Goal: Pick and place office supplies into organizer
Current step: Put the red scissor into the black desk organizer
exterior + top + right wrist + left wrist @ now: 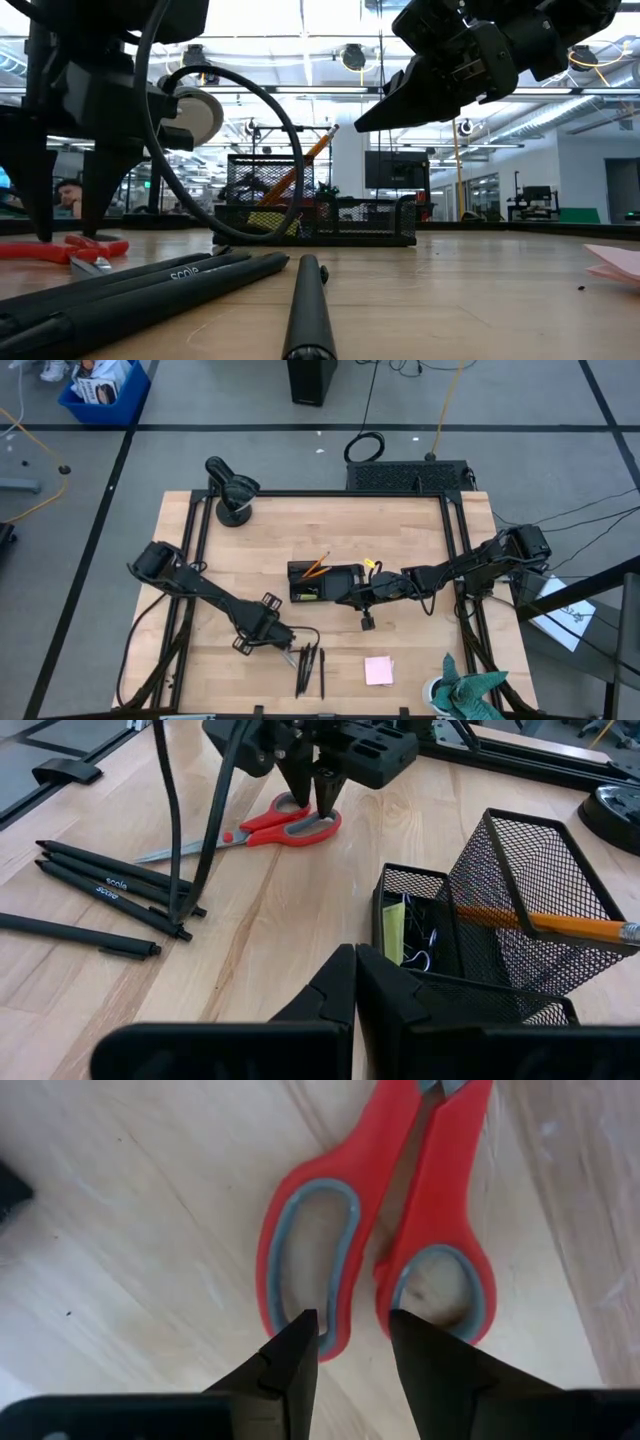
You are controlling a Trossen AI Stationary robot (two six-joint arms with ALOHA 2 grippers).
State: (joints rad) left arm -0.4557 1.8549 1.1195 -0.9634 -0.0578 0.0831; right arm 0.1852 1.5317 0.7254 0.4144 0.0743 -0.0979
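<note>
The red-handled scissors point(380, 1230) lie flat on the table near its front edge, and also show in the right wrist view point(270, 825). My left gripper point(352, 1342) stands over their handle loops, pointing down, and is part open. Several thin black pens point(310, 668) lie just beside the scissors. The pink sticky-note pad point(379, 670) lies further right. The black mesh organizer point(322, 582) holds the orange pencil point(560, 925), a yellow piece point(393, 932) and clips point(425, 958). My right gripper point(355, 982) is shut and empty, above the organizer's right side. My left gripper comes from above, pointing down, with one fingertip point(300, 1342) in each handle loop. The two inner bars of the loops point(368, 1295) lie between the fingertips. The scissors lie flat on the table.
A round black device point(232, 490) stands at the far left of the table. A teal plant point(470, 690) sits at the front right corner. Bare wood lies between the pens and the organizer.
</note>
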